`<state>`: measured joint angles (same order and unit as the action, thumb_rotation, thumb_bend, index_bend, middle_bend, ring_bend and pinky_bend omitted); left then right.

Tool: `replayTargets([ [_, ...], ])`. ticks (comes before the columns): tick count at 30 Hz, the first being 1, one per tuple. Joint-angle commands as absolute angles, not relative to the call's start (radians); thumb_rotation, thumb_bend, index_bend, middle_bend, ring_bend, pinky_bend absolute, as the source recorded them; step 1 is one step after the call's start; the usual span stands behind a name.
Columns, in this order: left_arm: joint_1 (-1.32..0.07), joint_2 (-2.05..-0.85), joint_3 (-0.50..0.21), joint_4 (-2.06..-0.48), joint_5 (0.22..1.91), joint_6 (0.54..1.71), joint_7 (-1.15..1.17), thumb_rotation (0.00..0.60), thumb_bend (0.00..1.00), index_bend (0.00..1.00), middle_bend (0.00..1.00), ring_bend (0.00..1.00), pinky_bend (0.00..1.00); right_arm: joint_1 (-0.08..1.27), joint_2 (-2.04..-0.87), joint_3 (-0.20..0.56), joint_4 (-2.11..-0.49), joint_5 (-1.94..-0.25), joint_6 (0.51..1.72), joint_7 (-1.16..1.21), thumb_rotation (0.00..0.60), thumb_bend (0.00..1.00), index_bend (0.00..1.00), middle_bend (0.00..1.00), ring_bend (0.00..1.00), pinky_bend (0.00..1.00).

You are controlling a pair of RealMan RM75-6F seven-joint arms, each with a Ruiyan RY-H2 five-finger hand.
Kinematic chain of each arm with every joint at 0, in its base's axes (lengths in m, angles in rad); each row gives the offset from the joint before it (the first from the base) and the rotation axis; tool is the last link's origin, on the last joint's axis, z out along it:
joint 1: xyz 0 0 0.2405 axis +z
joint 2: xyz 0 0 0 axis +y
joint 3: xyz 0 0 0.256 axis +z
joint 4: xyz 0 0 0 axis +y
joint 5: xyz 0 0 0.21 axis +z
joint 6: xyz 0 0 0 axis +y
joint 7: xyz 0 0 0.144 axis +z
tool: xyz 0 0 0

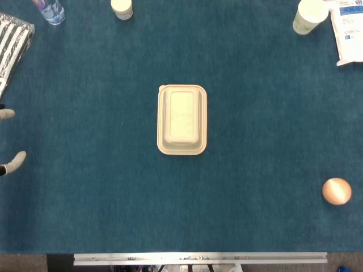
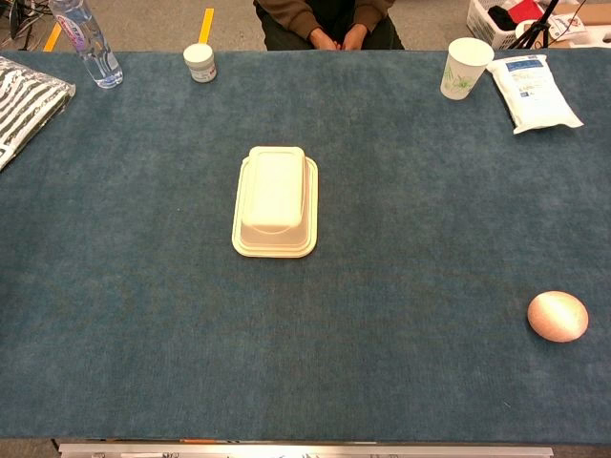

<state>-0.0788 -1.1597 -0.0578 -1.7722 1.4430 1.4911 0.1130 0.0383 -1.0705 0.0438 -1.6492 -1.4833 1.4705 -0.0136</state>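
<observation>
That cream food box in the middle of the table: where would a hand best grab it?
Probably across the narrow width of the box, coming from above. It lies flat with its long sides open to the cloth, and the flared rim gives fingers a ledge. Only the fingertips of the left hand show, far to its left.

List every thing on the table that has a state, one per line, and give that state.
Food box: lid shut, flat at the middle of the table.
Water bottle: upright, far left corner.
Small white jar: upright, lid on.
Paper cup: upright, open top.
White packet: lying flat beside the cup.
Round brown ball: resting alone, near right edge.
Striped bag: lying flat at the left edge.
Left hand: fingertips apart, holding nothing.
</observation>
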Motion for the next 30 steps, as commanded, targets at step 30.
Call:
replayTargets([
  [30,-0.054,-1.133,-0.031,-1.785,1.508,1.528,0.042,0.6,0.15,0.29,0.23,0.15,0.12,0.326,-1.101,0.083,-1.772,-1.628,1.168,0.035,0.6,0.17,0.27,0.4,0.32,0.3],
])
